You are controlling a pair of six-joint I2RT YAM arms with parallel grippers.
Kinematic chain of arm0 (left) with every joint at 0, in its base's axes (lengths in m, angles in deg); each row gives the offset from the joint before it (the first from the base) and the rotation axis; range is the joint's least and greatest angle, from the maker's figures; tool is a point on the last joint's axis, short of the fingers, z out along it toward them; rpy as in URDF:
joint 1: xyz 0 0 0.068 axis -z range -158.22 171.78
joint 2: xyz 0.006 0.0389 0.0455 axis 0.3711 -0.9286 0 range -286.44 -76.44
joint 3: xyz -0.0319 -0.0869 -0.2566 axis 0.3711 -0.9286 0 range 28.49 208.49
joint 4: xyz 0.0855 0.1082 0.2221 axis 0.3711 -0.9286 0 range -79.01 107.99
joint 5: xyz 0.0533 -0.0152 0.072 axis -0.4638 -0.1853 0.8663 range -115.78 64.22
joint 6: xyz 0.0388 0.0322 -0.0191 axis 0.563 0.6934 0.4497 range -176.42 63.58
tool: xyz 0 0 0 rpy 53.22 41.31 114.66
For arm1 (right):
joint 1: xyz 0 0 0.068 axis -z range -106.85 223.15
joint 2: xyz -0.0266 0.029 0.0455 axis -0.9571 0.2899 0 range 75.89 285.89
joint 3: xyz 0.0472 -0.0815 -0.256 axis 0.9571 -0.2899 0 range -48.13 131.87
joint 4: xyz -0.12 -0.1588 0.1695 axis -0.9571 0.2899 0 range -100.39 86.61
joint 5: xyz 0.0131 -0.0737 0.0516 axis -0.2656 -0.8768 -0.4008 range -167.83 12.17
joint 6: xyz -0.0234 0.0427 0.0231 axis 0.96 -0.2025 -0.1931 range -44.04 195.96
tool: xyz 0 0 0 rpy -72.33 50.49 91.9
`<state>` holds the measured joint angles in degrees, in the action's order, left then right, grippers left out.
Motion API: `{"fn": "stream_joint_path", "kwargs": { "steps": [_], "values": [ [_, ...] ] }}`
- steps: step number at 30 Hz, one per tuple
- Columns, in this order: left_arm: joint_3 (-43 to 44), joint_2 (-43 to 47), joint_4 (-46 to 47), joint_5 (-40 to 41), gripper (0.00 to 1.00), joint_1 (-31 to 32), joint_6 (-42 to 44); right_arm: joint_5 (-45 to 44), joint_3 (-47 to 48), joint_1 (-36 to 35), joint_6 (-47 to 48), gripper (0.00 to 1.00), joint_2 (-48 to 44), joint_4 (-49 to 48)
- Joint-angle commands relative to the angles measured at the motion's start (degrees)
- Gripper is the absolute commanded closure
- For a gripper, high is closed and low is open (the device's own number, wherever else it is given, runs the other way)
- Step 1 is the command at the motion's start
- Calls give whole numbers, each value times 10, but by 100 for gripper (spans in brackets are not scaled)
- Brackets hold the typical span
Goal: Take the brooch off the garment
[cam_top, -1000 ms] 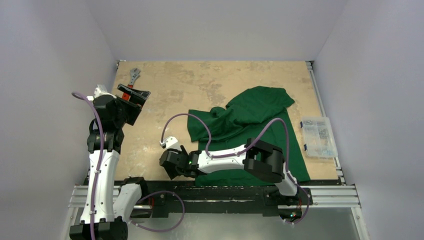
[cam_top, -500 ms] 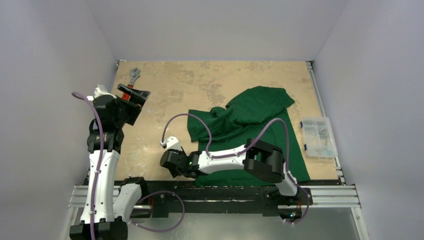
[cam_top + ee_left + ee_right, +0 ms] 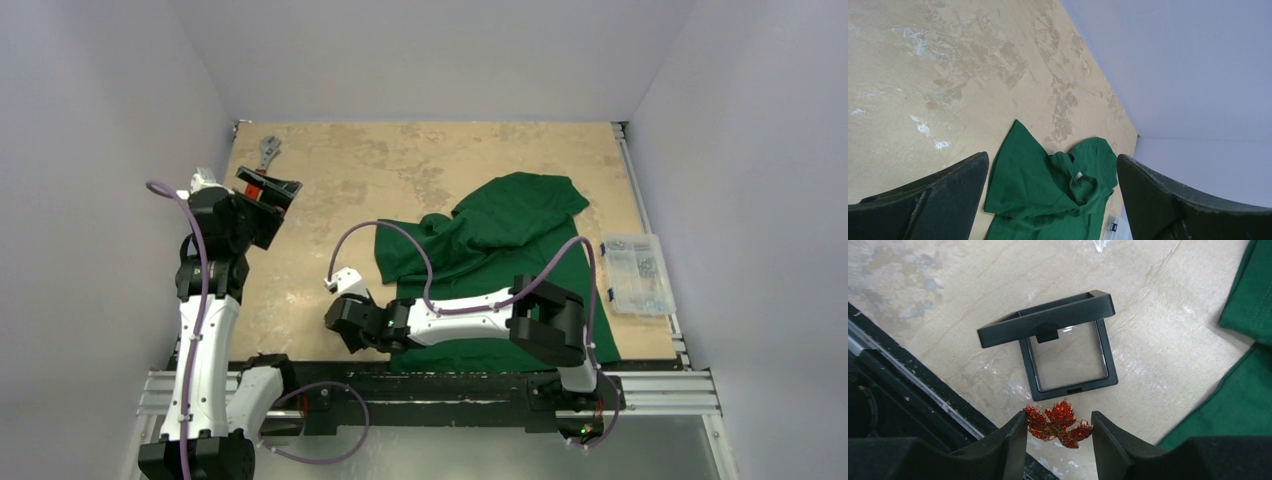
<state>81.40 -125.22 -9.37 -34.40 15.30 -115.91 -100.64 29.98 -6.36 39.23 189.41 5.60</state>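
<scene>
Right wrist view: right gripper [image 3: 1058, 436] pinches the brooch [image 3: 1058, 424] by opposite leaf tips over the table's [image 3: 1158, 315] near edge, off the garment [image 3: 1233, 410]. It looks light, thin and fragile, so squeeze gently. Beyond lies a black case [image 3: 1045, 320]. Left gripper [image 3: 1052, 157] gapes empty.

My table [image 3: 400, 180], tan and worn pale in patches, carries a green shirt [image 3: 500, 230] rumpled at 4 o'clock, a wrench [image 3: 268, 150] at 11, a clear box [image 3: 637, 272] at 3 by the edge, and an open black frame case [image 3: 1058, 352] at 7.

Brooch [image 3: 1058, 423] between right jaws, near case [image 3: 1068, 347]
</scene>
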Motion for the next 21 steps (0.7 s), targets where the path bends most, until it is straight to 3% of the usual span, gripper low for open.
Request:
{"fn": "stream_joint_path", "kwargs": {
  "steps": [1,21],
  "values": [
    [2,-4,29,-11,0,-4,-12,0,0,-1,18,65,-34,-10],
    [6,-4,25,-11,0,-5,-8,-22,47,4,59,65,6,-45]
  ]
}}
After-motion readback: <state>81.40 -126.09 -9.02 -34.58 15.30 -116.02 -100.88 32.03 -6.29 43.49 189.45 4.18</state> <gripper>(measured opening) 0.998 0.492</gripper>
